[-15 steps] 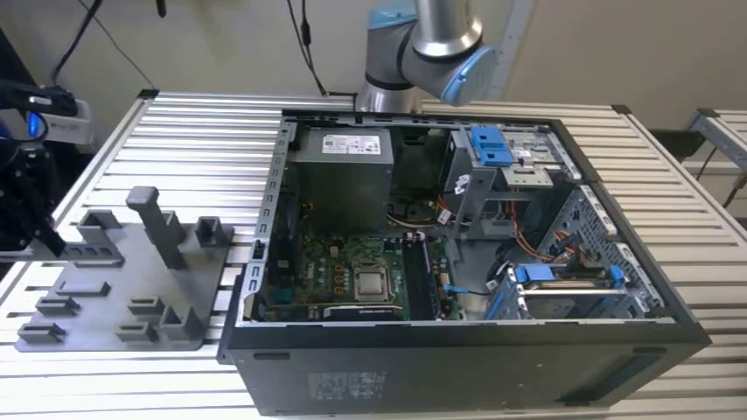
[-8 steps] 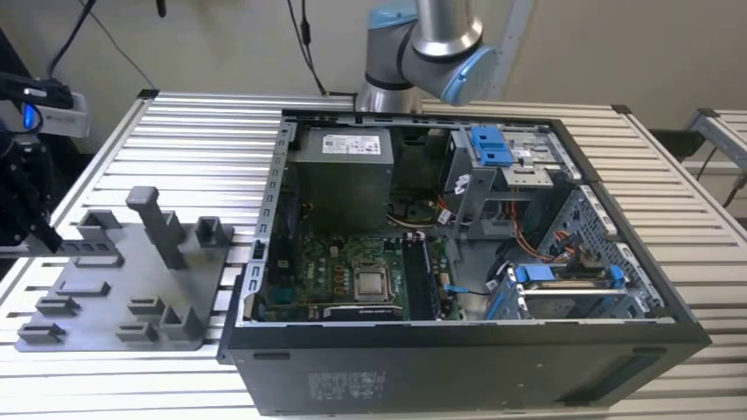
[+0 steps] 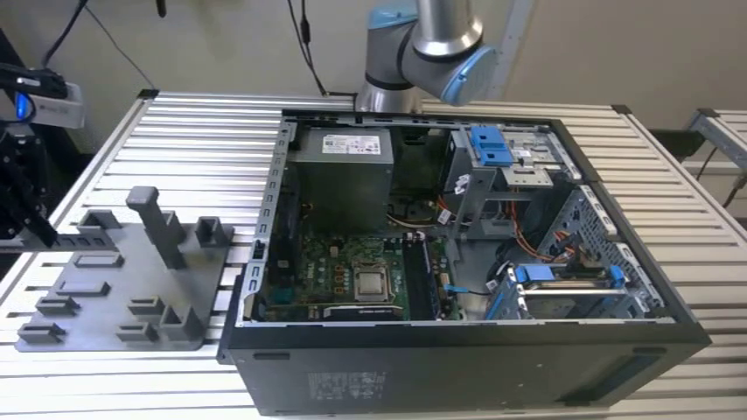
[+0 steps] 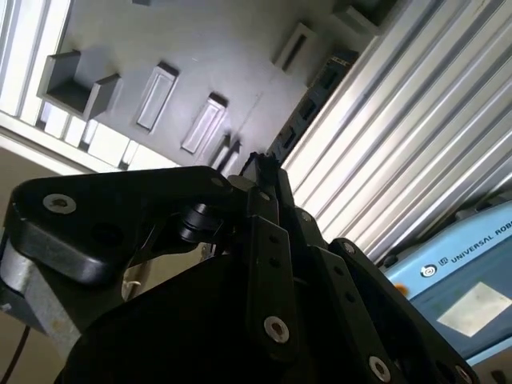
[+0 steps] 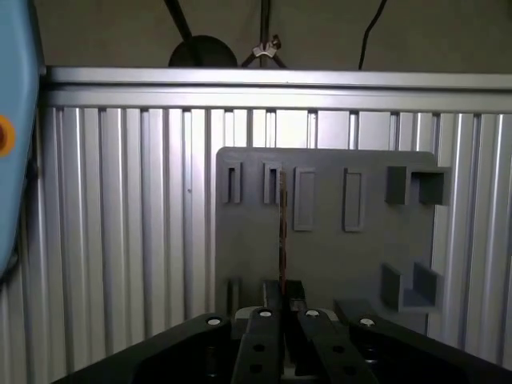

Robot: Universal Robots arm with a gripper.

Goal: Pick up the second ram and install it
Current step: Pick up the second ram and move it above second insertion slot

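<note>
We are pinching the ram (image 5: pixel 282 232) in the gripper (image 5: pixel 282 301) by the grey plate (image 3: pixel 117 273).
In the exterior view, the gripper is hanging at the far left, over the plate's left side on the slatted table (image 3: pixel 198 140), with the open case (image 3: pixel 467 367) well to the right. In the first wrist view, the fingers (image 5: pixel 260 340) are pressing on the ram, a thin dark strip edge-on.

dark second ram (image 5: pixel 282 232), grey fixture (image 5: pixel 336 256)

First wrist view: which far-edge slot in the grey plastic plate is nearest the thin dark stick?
The narrow slot between the other narrow slot and a wider recess; the thin dark memory stick runs alongside it.
</note>
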